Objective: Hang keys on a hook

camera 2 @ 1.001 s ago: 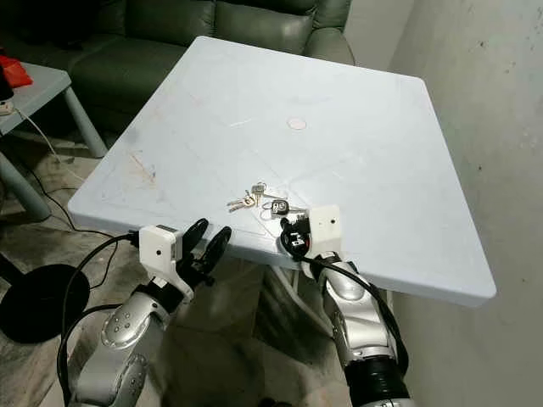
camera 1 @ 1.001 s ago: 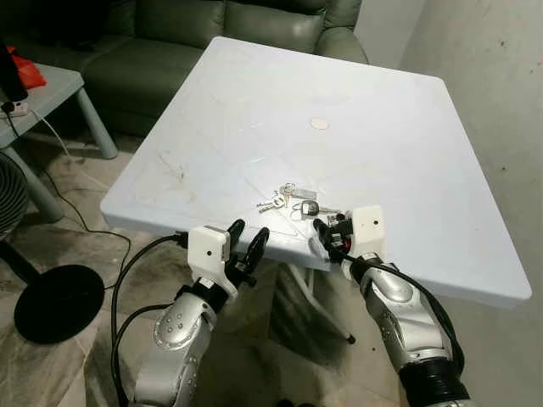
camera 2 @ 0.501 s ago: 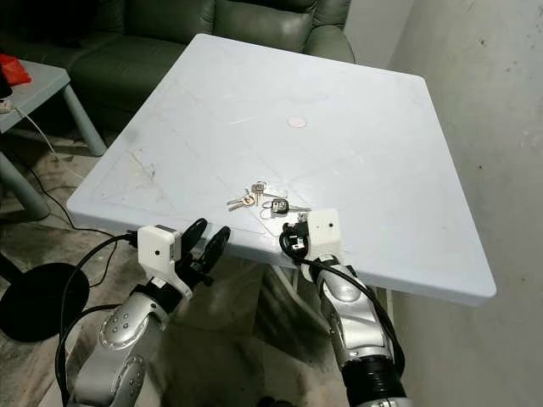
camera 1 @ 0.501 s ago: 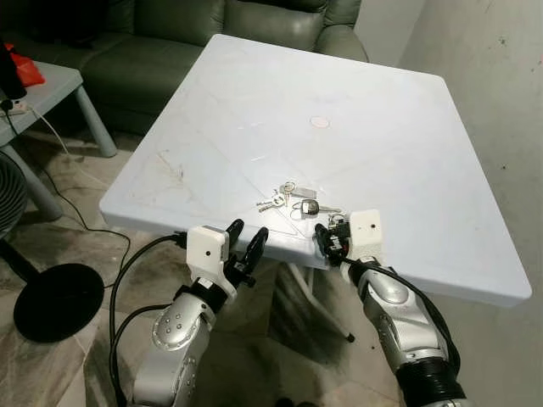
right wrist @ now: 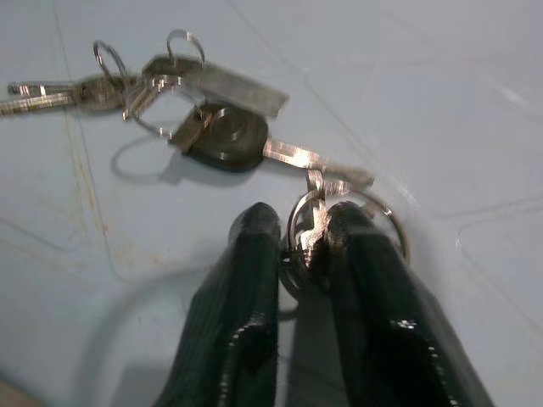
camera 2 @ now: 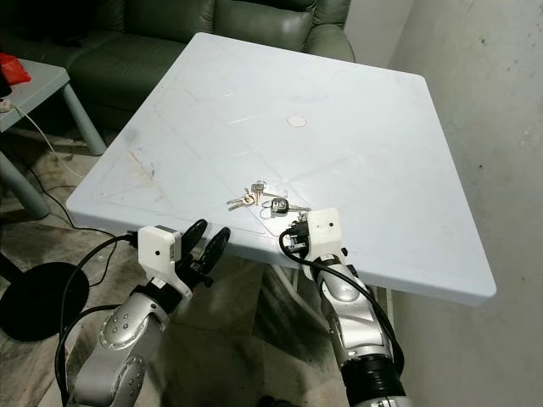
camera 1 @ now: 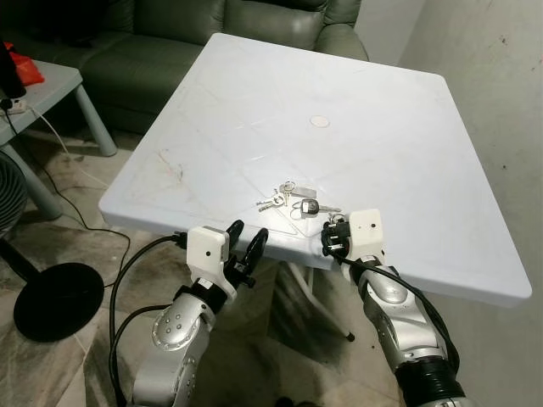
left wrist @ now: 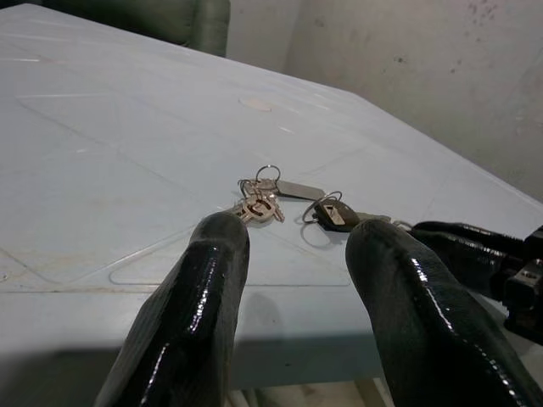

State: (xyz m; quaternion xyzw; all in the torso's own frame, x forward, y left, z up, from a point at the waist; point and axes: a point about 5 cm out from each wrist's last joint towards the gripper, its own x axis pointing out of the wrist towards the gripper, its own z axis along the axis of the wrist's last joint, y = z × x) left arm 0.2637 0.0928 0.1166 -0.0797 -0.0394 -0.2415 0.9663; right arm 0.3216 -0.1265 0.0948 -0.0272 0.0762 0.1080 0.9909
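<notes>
A bunch of keys (camera 1: 288, 198) with a black-headed key (right wrist: 222, 146) lies flat on the white table (camera 1: 365, 110), close to its front edge. My right gripper (right wrist: 303, 233) rests on the table just in front of the bunch, shut on the outer key ring (right wrist: 397, 227), which stands pinched between its two black fingers. From the head this gripper (camera 1: 333, 229) sits at the near right end of the keys. My left gripper (camera 1: 247, 236) hangs open at the table's front edge; from its wrist, the left gripper (left wrist: 297, 233) faces the keys (left wrist: 263, 203) across the tabletop.
A green sofa (camera 1: 204, 30) stands behind the table. At the left are a small grey side table (camera 1: 47, 93), a black round stand base (camera 1: 55, 301) and a cable on the floor. A bare wall (camera 1: 501, 76) runs along the right.
My right gripper has shifted slightly at the keys and its fingers have drawn together on the ring. The left arm has stayed put.
</notes>
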